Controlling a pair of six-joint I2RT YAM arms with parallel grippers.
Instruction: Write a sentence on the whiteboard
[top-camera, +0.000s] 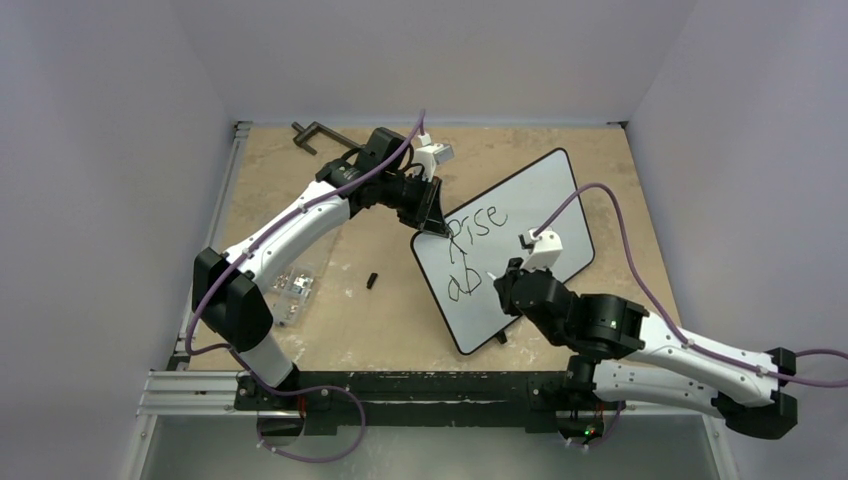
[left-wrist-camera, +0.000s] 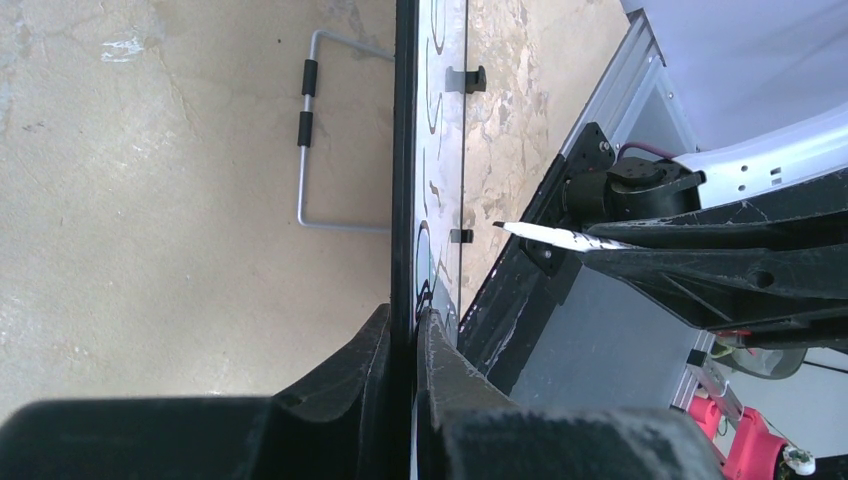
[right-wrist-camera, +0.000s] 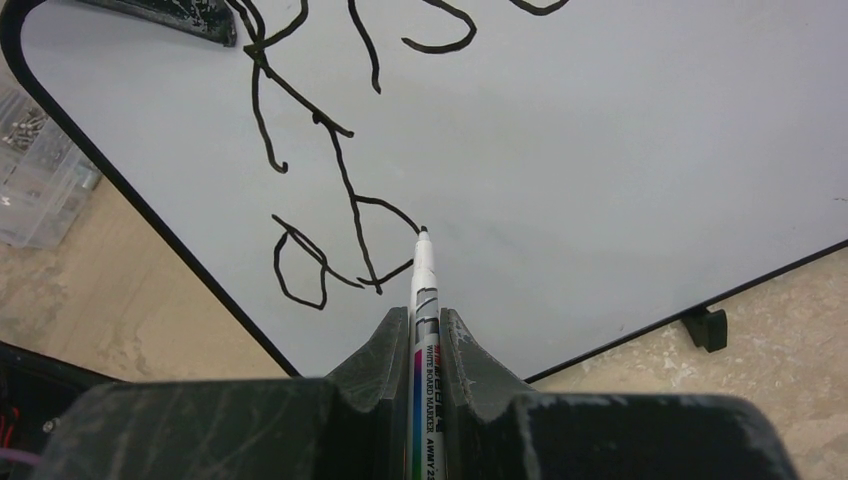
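The whiteboard (top-camera: 530, 215) lies tilted across the table's right half, with a thin black rim. The sentence (top-camera: 478, 225) reads "Rise" on top, with "ab" (top-camera: 465, 284) below it. My left gripper (top-camera: 432, 226) is shut on the board's upper left corner; in the left wrist view the fingers (left-wrist-camera: 445, 355) clamp the rim (left-wrist-camera: 403, 180) edge-on. My right gripper (top-camera: 503, 281) is shut on a white whiteboard marker (right-wrist-camera: 423, 300). Its black tip is just off the board (right-wrist-camera: 620, 150) near the "b" stroke (right-wrist-camera: 365, 235). The marker also shows in the left wrist view (left-wrist-camera: 555, 236).
A small black marker cap (top-camera: 371, 281) lies on the table left of the board. A clear plastic box of small parts (top-camera: 293, 290) sits by the left arm. A black clamp (top-camera: 318, 134) lies at the back. A metal handle (left-wrist-camera: 305, 140) lies behind the board.
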